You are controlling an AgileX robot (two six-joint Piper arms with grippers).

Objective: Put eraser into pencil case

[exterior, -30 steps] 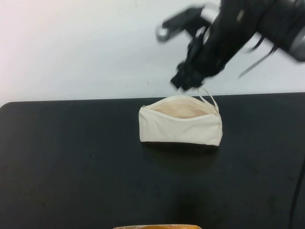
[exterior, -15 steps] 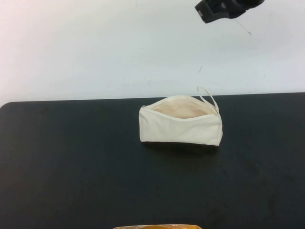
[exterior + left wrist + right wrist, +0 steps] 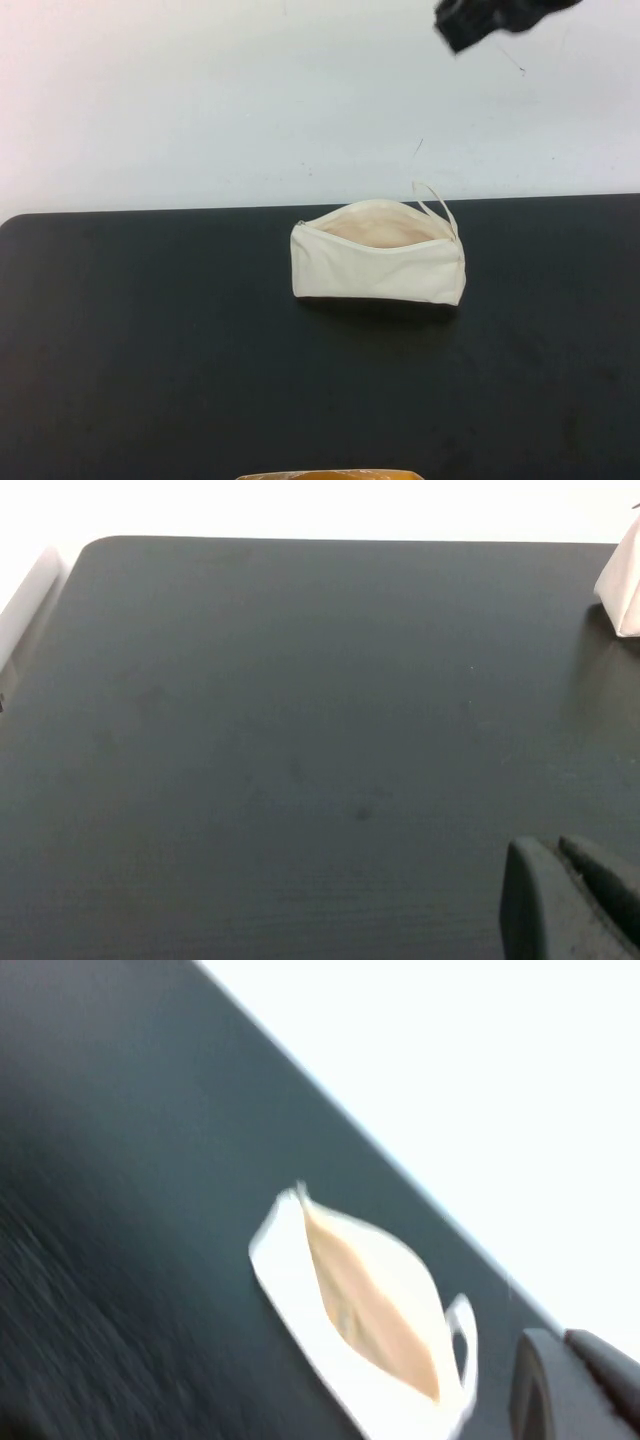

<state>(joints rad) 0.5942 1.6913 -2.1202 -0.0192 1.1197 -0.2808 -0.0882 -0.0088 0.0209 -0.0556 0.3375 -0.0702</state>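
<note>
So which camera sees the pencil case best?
The high view: the whole pencil case sits unzipped, loop strap up. The right wrist view shows it blurred, the left wrist only a corner. The right gripper hangs high; the left gripper is parked.

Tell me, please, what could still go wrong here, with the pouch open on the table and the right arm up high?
The pencil case stands unzipped, so a bump could tip it and spill whatever is inside. No eraser shows in any view, so its placement is unconfirmed. The thin loop strap sticks up and could snag the right end effector, high above the table's far edge, if it descends again. The left end effector sits low over bare table, apart from the case.
</note>
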